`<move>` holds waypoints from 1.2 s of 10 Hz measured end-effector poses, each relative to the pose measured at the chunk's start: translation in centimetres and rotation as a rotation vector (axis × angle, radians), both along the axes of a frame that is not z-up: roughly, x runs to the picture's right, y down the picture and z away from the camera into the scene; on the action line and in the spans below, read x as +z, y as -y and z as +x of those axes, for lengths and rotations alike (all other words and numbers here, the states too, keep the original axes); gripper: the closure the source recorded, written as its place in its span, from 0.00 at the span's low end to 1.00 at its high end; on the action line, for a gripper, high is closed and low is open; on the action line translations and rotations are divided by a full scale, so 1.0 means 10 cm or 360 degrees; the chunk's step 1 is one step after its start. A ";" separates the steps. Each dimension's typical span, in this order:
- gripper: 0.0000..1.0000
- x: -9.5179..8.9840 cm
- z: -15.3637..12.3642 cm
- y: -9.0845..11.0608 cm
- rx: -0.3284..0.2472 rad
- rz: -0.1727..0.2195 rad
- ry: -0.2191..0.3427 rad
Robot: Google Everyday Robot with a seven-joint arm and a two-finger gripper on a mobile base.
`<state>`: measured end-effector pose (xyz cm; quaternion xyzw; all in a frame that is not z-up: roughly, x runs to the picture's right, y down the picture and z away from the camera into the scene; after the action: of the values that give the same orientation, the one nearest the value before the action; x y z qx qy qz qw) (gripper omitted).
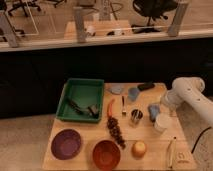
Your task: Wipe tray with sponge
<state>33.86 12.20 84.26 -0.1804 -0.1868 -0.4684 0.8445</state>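
Note:
The green tray (84,91) sits at the back left of the wooden table and holds a couple of small dark items (93,111). A blue sponge-like block (153,110) lies at the right side, and a second bluish piece (133,93) lies further back. My gripper (162,104) is at the end of the white arm (186,94), low over the right side of the table, right beside the blue block and far right of the tray.
A purple bowl (66,144) and an orange bowl (106,154) stand at the front. A dark grape cluster (116,131), red pepper (110,107), metal cup (136,116), white cup (162,122), orange fruit (139,148) and a black item (146,86) crowd the middle and right.

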 end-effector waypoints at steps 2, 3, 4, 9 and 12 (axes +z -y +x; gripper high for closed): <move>0.20 0.11 -0.09 -0.05 -0.0021 -0.0017 0.0017; 0.20 0.19 -0.14 -0.10 -0.0040 -0.0033 0.0014; 0.20 0.24 -0.18 -0.14 -0.0052 -0.0045 0.0007; 0.21 0.48 -0.24 -0.39 -0.0074 -0.0108 0.0001; 0.45 0.52 -0.26 -0.44 -0.0075 -0.0131 -0.0001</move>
<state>31.30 16.63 89.42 -0.2193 -0.2014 -0.4801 0.8251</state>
